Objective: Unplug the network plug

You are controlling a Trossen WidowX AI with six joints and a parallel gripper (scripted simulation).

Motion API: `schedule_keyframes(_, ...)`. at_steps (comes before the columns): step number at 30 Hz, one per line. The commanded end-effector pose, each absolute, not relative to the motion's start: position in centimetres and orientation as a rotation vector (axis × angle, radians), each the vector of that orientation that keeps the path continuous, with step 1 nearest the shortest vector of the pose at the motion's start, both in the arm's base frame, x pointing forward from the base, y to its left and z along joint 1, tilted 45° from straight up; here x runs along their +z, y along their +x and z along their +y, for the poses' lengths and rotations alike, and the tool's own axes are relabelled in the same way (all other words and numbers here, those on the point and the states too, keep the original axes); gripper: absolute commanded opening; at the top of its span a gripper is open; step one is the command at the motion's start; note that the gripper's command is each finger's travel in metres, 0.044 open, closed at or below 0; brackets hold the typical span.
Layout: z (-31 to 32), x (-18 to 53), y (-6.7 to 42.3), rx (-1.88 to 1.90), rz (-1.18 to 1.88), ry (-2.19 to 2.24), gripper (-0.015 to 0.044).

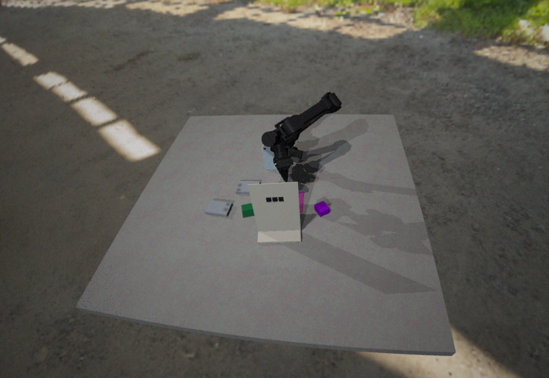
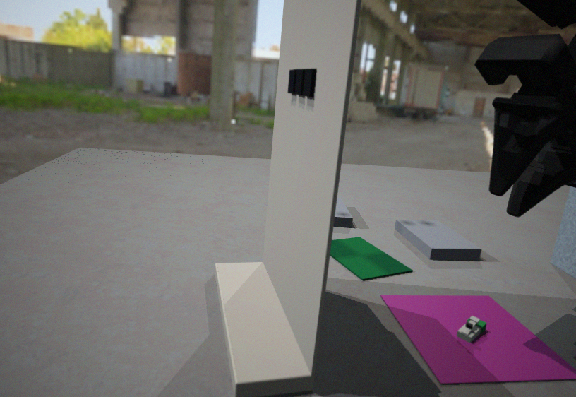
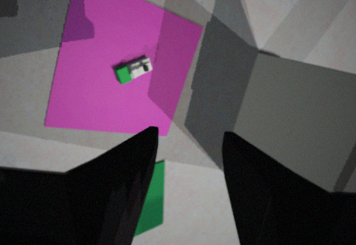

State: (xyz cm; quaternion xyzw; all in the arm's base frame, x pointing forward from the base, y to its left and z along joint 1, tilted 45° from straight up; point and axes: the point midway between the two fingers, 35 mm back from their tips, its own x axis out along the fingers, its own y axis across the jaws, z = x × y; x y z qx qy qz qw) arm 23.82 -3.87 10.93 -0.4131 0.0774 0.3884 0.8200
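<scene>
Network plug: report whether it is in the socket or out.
Out. The plug lies on the magenta square, apart from the hand above it.

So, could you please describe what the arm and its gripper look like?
The arm is matte black throughout, built of blocky, faceted links. The gripper has two black fingers tapering to points. No cables, markings or labels are visible.

Plug (image 3: 133,69): lying inside the magenta square (image 3: 96,96), green end toward lower left.
Fingers: two dark tips, apart, nothing between.
Green patch (image 3: 153,200): on bench (image 3: 26,144), partly behind left finger.
</scene>
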Motion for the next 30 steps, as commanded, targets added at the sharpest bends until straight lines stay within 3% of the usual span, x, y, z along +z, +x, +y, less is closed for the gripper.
schedule_keyframes(1, -4.1, 11.6, 23.7, 0.823, 0.153, -0.882, 0.0156)
schedule_keyframes(30, -8.8, 15.9, 22.8, 0.83, 0.175, -0.884, 0.0156)
